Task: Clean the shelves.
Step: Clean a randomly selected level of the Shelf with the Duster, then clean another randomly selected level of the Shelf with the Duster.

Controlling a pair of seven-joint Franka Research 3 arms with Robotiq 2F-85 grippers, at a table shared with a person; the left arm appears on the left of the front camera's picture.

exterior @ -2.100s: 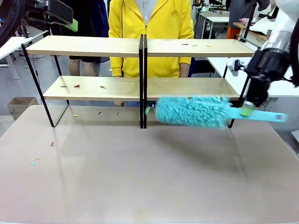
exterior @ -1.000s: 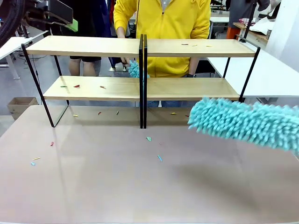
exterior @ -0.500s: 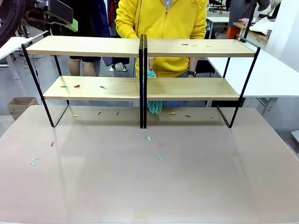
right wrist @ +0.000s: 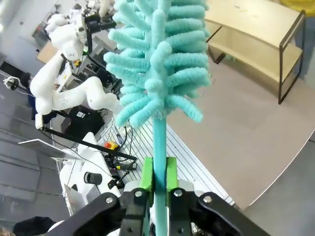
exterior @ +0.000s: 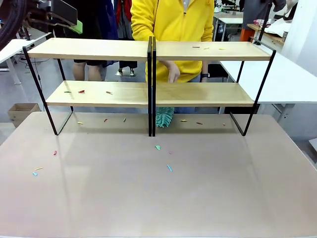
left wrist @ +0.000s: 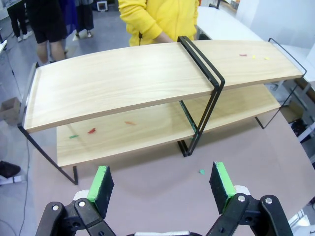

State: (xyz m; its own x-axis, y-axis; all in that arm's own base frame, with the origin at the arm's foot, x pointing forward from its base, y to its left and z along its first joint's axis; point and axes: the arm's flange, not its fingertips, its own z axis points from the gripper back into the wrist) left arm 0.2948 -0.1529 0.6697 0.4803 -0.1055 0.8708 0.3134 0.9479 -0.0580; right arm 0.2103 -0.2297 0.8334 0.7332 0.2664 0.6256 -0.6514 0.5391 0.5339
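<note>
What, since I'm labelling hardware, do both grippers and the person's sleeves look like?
The left gripper has black linked fingers with silver pivot bolts and bright green pads. The right gripper is likewise black with green pads. The person wears long yellow sleeves and a dark wristband.

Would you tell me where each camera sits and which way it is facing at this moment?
Front: fixed on the robot's side, facing across the table at the shelves; the person's hand shows behind.
Left wrist: high, looking down on the shelves over the open left claw.
Right wrist: rolled, looking along the right claw shut on the duster, toward the shelves' end.
Shared: all three show the shelves.
</note>
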